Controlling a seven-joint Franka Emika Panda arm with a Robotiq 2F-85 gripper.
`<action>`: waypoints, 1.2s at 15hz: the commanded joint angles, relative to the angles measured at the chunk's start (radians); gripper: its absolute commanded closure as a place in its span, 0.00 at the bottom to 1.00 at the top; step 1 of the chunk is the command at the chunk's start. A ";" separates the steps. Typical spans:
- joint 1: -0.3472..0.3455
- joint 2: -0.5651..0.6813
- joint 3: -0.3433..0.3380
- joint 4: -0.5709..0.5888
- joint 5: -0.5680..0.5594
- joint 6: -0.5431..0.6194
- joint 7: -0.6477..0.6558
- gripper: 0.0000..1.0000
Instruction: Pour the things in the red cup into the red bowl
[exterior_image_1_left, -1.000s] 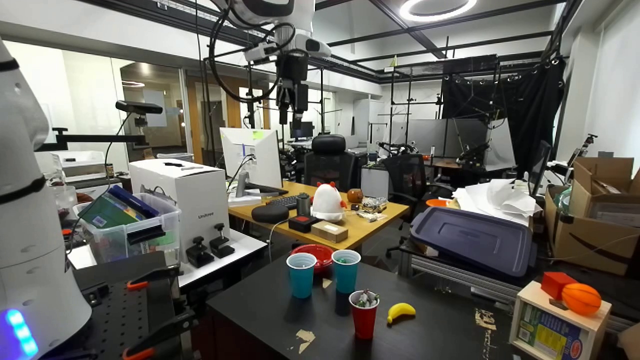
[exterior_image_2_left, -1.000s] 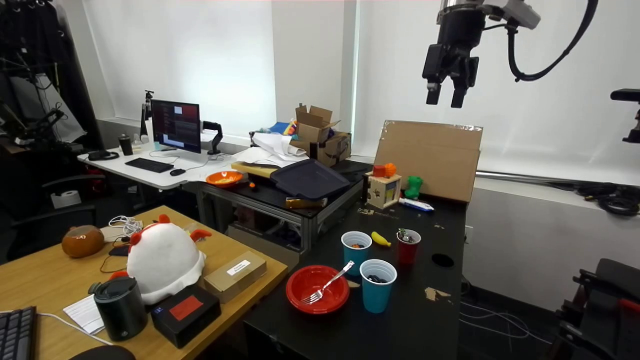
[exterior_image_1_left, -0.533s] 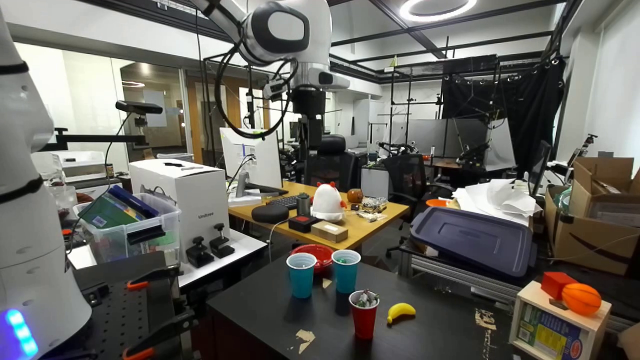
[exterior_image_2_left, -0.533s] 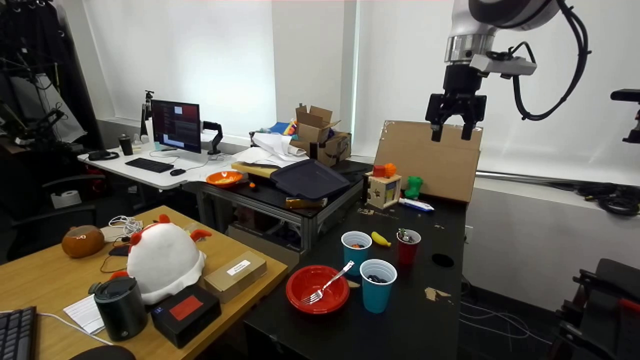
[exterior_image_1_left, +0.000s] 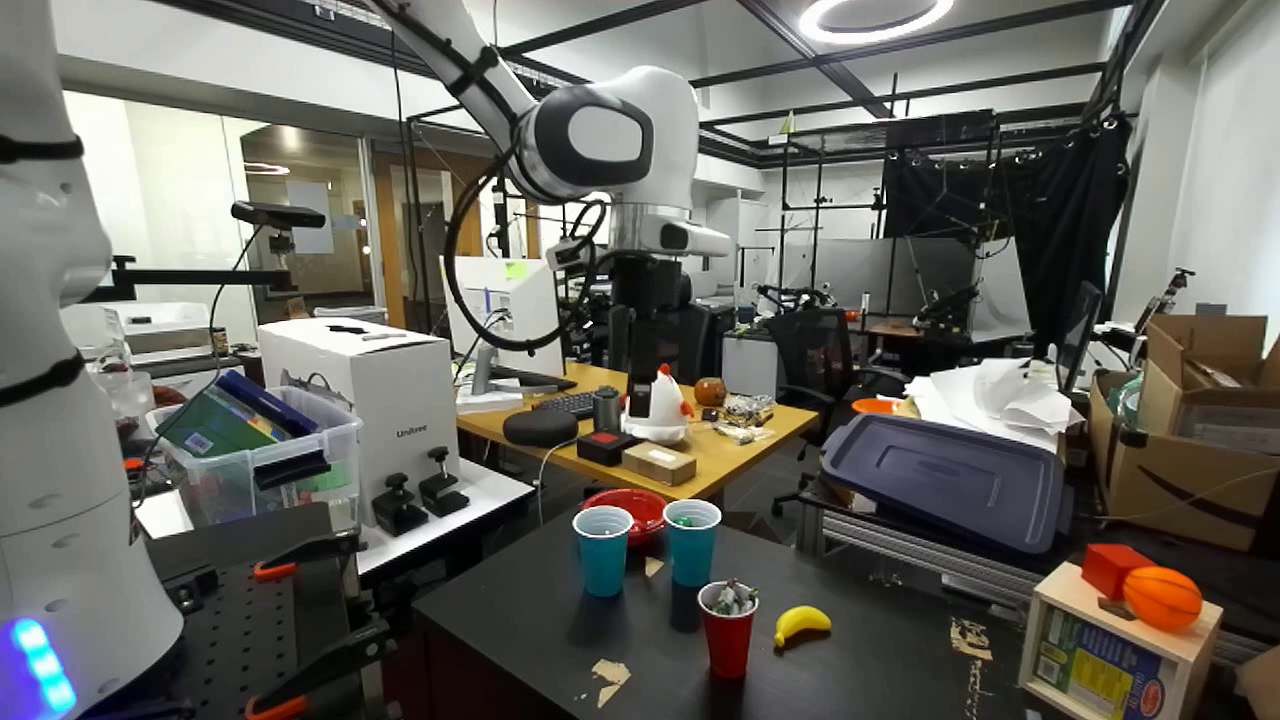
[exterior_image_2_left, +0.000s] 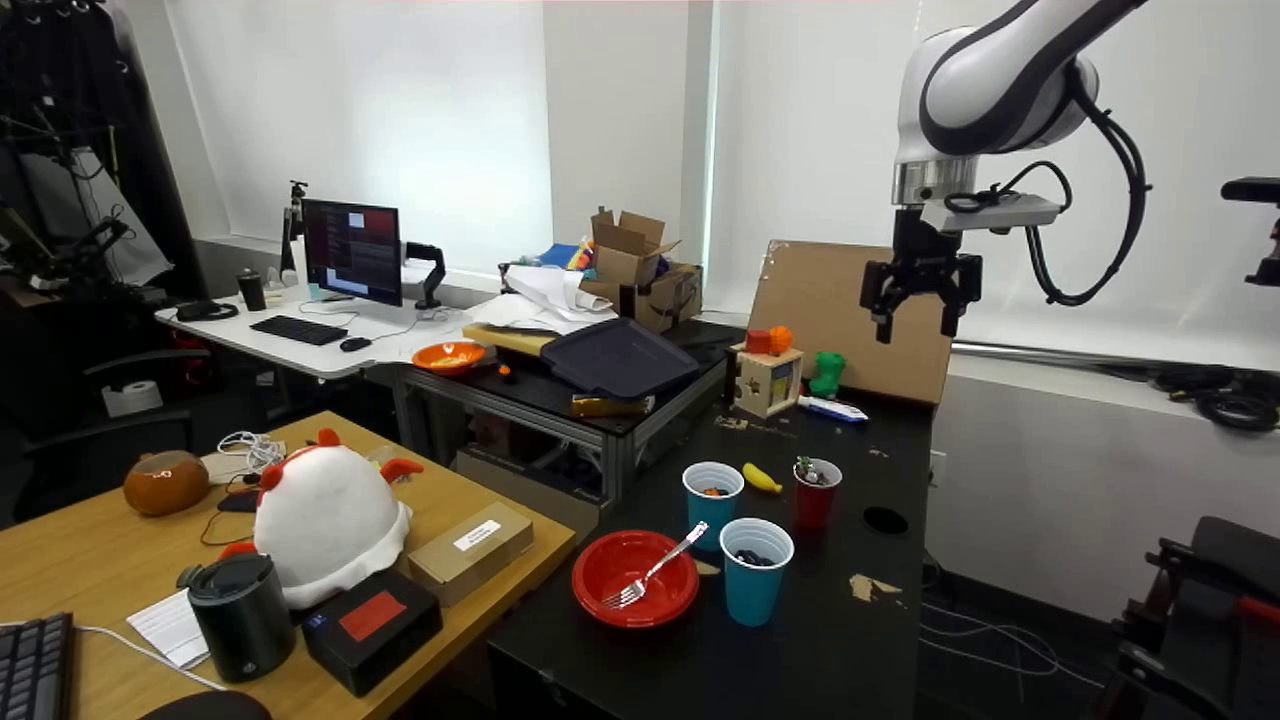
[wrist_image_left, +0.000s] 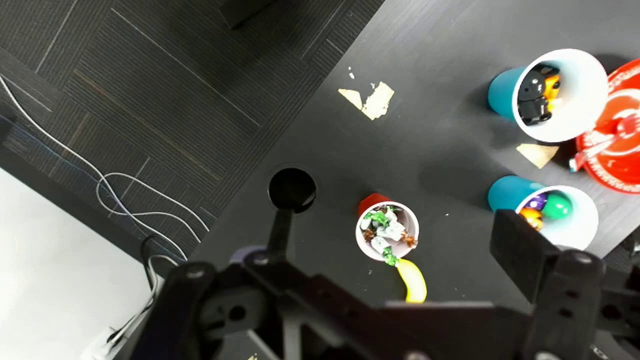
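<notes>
Red cup (exterior_image_1_left: 729, 645) stands upright on the bench (exterior_image_2_left: 830, 650), toward the long edge away from the wooden desk (exterior_image_2_left: 80, 560), with a round hole (wrist_image_left: 292, 189) between it and that edge and a banana (exterior_image_1_left: 803, 625) lying near it. What has just changed is the height of the claw (exterior_image_2_left: 917, 332): over the last second it comes down a good way in both exterior views, yet it hangs well above the bench. Its fingers (wrist_image_left: 520, 250) are spread wide and grip nothing, and the wrist view shows the cup in the space between them, so this looks like the approach to a grasp. Nothing on the bench has shifted: the cup holds its small white, green and brown things (wrist_image_left: 386, 231), and the red bowl (exterior_image_2_left: 620, 568) sits near the bench corner beside the desk, a fork (exterior_image_2_left: 675, 553) leaning in it. Pouring has not begun, then. A blue cup (exterior_image_1_left: 603, 562) and a second blue cup (exterior_image_1_left: 692, 552) flank the straight way to the bowl, so the carry probably needs a lift above their rims, and the fork could deflect what falls.
</notes>
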 joint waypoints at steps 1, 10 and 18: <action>-0.006 0.072 -0.032 0.018 -0.029 0.086 0.051 0.00; 0.007 0.330 -0.091 0.134 -0.006 0.185 0.093 0.00; -0.002 0.522 -0.082 0.288 0.107 0.186 0.083 0.00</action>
